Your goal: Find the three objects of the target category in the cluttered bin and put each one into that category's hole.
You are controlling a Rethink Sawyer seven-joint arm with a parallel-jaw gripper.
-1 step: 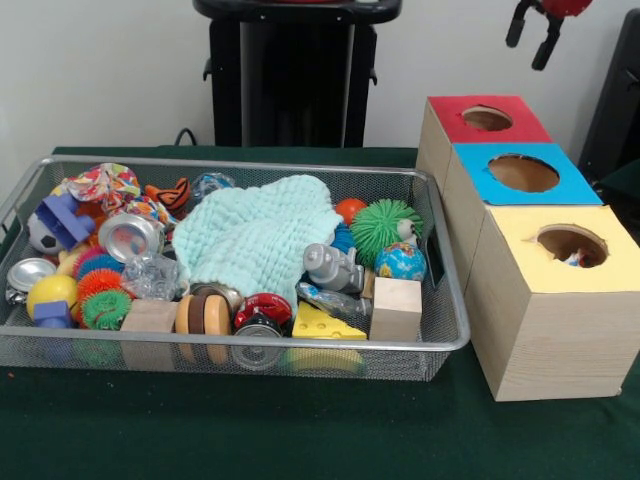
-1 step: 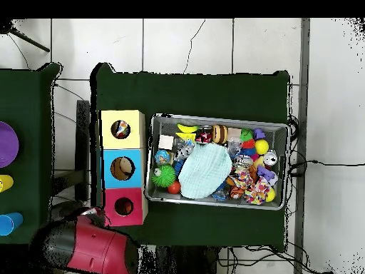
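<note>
While the target category is not being shown by anything here, the candidates are all lying in the wire bin (image 1: 445,345), mixed around a pale green cloth (image 1: 255,235) that is covering the middle of the pile. A spiky green ball (image 1: 385,228), a small globe ball (image 1: 400,262) and a wooden block (image 1: 396,308) are sitting at the end nearest the three boxes. Beside the bin, the red box (image 1: 440,120), blue box (image 1: 470,165) and yellow box (image 1: 520,300) are standing in a row, touching, each with a round hole on top. The gripper (image 1: 532,30) is hanging above the red box, well clear of the bin, fingers spread and holding nothing. My judgement: a search step is pending, and the next move is calling for reaching across into the bin, perhaps shifting the cloth.

Only the front view is showing the open fingers; the overhead view is showing the arm's red body (image 2: 93,246) near the red box, and something small lying inside the yellow box's hole.
</note>
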